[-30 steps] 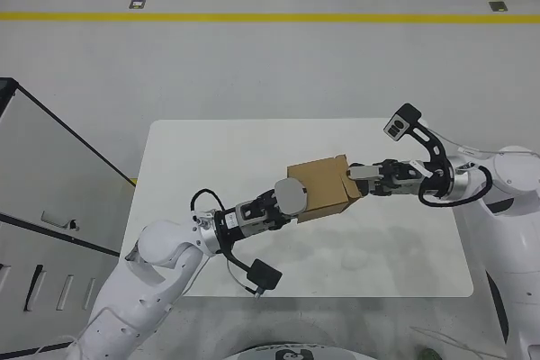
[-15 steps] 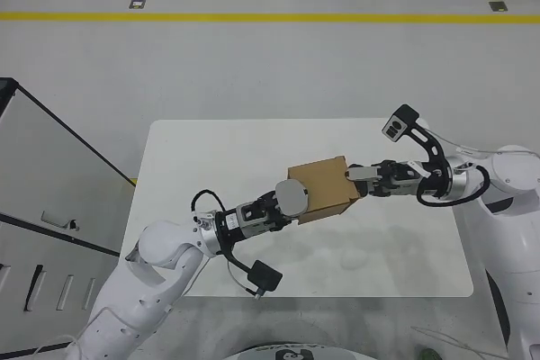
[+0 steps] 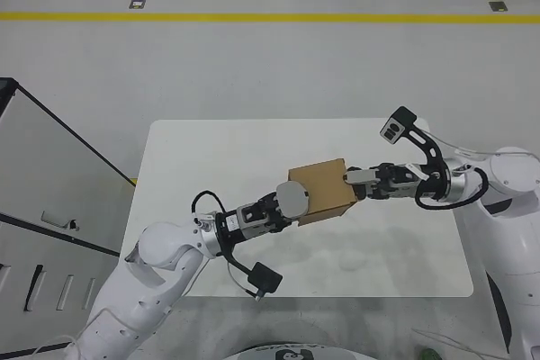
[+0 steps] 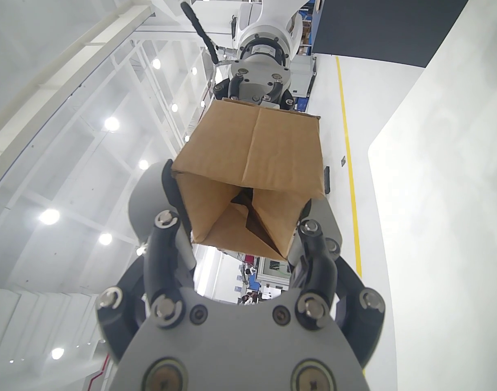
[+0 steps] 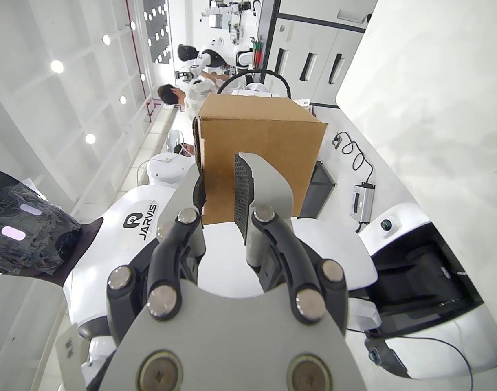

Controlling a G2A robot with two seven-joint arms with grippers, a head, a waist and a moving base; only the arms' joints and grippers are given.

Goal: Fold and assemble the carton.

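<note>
A brown carton (image 3: 320, 189) is held above the middle of the white table (image 3: 396, 261), between my two grippers. My left gripper (image 3: 291, 200) straddles the carton's near-left end, and its fingers (image 4: 172, 193) press on two opposite sides. At that end the carton (image 4: 252, 152) has its flaps folded inward with a dark gap left between them. My right gripper (image 3: 352, 177) is at the opposite end, part open around a wall edge of the carton (image 5: 264, 132). One padded finger (image 5: 245, 183) lies on the flat face; the other sits outside the corner.
A grey cabinet with a dark frame (image 3: 36, 180) stands close to the table's left side. A yellow line (image 3: 270, 16) runs across the floor beyond the table. Bare table surface lies all around the held carton.
The carton and both grippers have stayed almost where they were. The flap at the right gripper's end now lies flatter against the carton.
</note>
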